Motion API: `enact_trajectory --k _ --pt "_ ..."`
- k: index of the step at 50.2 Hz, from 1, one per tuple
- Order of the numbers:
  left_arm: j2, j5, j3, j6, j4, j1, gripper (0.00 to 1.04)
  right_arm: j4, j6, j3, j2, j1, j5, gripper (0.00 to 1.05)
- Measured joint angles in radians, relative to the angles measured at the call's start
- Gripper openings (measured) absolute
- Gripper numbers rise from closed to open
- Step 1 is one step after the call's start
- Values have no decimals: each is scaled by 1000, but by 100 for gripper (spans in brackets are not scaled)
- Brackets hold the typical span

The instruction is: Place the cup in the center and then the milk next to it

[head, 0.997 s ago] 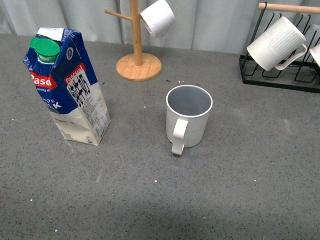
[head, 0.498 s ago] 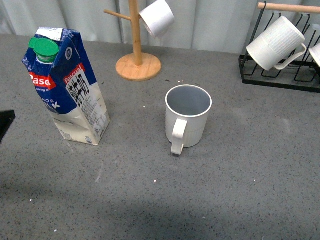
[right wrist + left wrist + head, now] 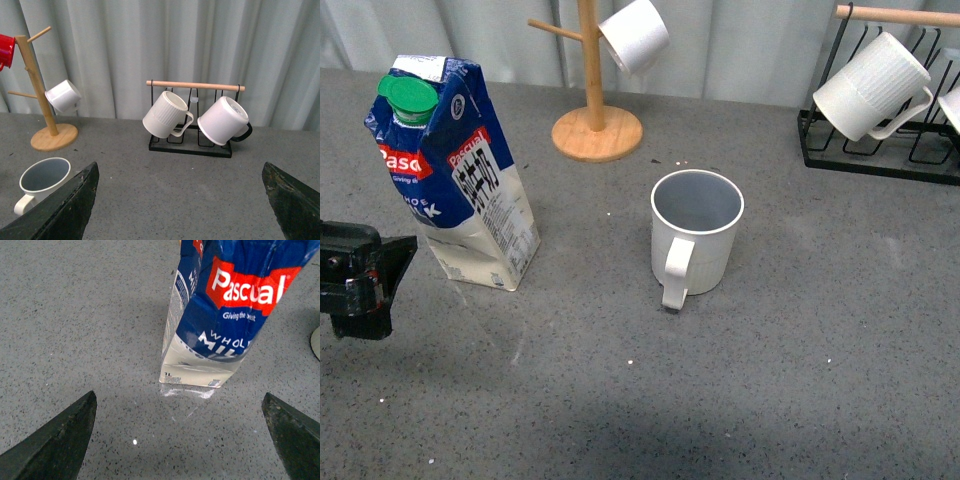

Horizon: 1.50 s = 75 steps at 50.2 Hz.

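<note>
Now edging in from the left with the left gripper (image 3: 370,280), spread wide and empty, near the milk (image 3: 460,180), upright, well left of the centred cup (image 3: 697,235). Straddle squarely, squeeze gently, keep upright. Right gripper (image 3: 180,200) likewise spread.

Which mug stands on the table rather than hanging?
The smooth cup at table centre, mouth up; the others hang from the wooden tree and the black rack.

a wooden mug tree (image 3: 593,120) stands on the grey tabletop (image 3: 800,380), well beyond the left hand (image 3: 390,285), with a small white cup (image 3: 635,35) hung on it. farther across from that hand, a black wire rack (image 3: 880,172) holds a ribbed mug (image 3: 870,85).
</note>
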Motion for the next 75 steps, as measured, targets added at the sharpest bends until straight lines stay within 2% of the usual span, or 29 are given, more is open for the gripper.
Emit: enact_trajectory --k 21,70,72,75 --pt "93 83 112 7 -49 -22 98 0 0 0 0 0 0 95" --pt "200 79 301 -8 -107 -11 98 0 0 0 0 0 0 95" --pt "204 75 306 -8 -112 -10 95 0 0 0 0 0 0 95" --pt "206 76 309 -11 -116 -5 82 0 0 0 0 0 0 95"
